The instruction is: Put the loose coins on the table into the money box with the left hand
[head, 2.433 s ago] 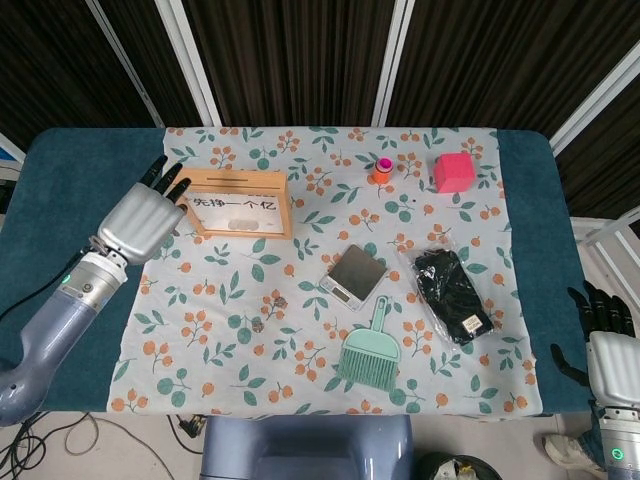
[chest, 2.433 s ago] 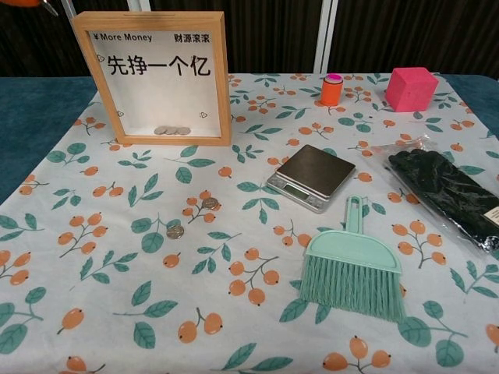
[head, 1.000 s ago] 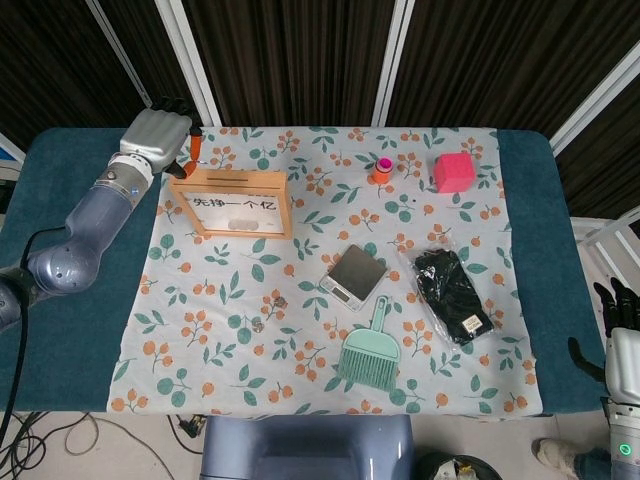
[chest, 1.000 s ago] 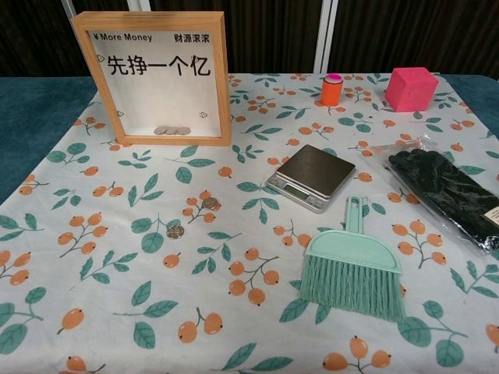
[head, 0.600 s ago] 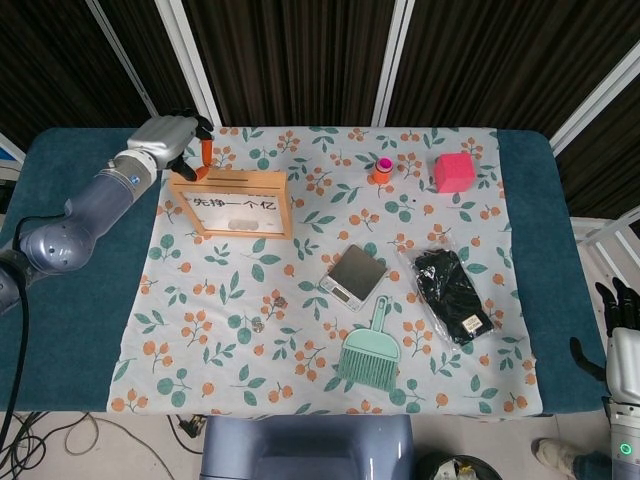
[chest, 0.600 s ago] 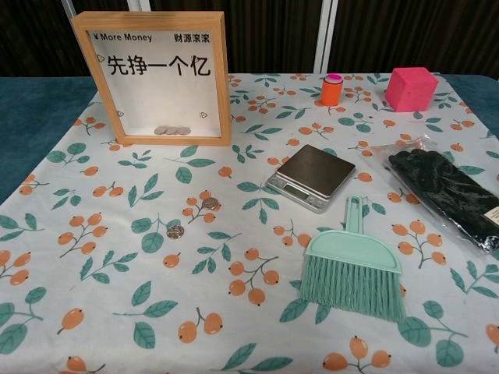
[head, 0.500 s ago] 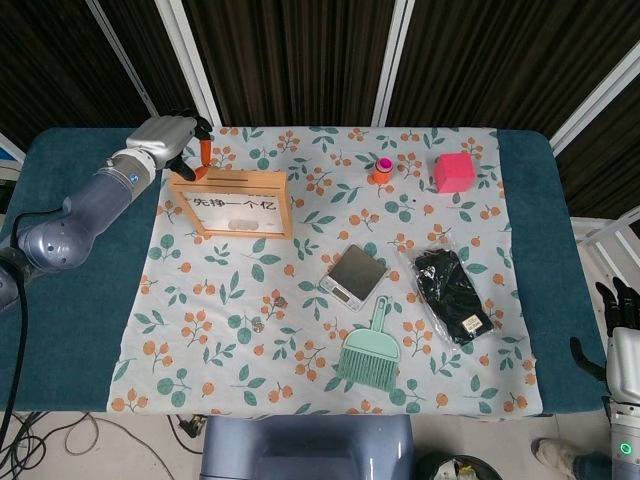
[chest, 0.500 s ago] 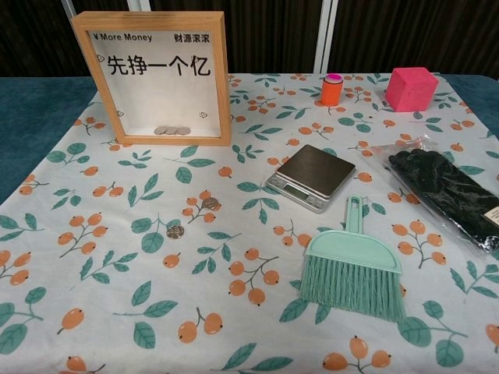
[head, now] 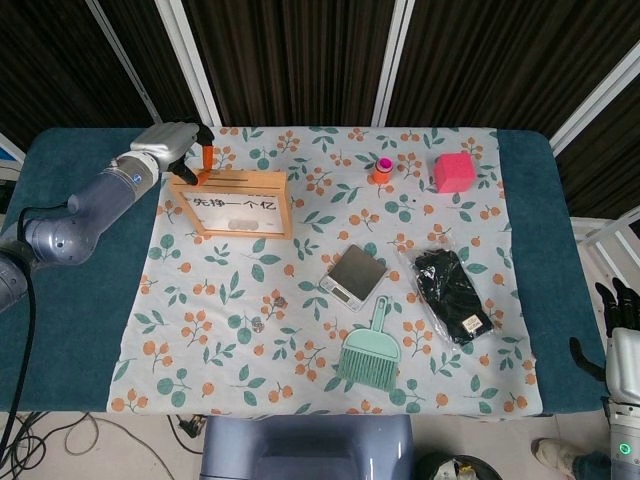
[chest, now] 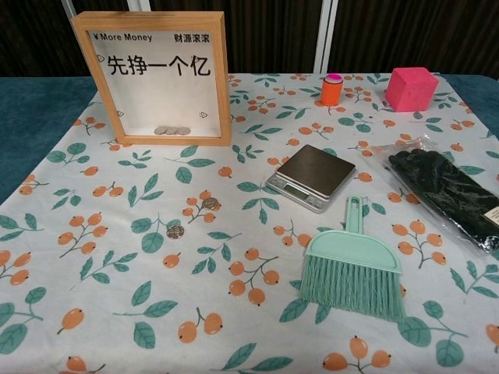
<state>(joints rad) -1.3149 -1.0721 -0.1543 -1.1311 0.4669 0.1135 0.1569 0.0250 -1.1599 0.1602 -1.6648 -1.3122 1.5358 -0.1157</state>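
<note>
Coins (chest: 175, 231) lie loose on the floral cloth (head: 300, 380) covering the blue table (head: 70, 300), in front of the wooden money box (chest: 154, 78), which holds more coins at its bottom. Left hand (head: 172, 140) hovers at the box's far left corner, fingers curled; whether it holds anything cannot be told. Right hand (head: 618, 335) hangs off the table's edge. A scale (chest: 311, 176), brush (chest: 352, 269) and pink cube (chest: 411, 87) sit right of the box.

The left arm (head: 75, 215) reaches up the left side of the head view, its forearm slanting toward the far edge. The left hand (head: 172, 143) sits at the end of it with fingers curled in; whether anything is pinched in them cannot be made out. Only part of the right hand (head: 624, 330) shows at the lower right corner, dark fingers (head: 612, 298) pointing up and slightly apart.
</note>
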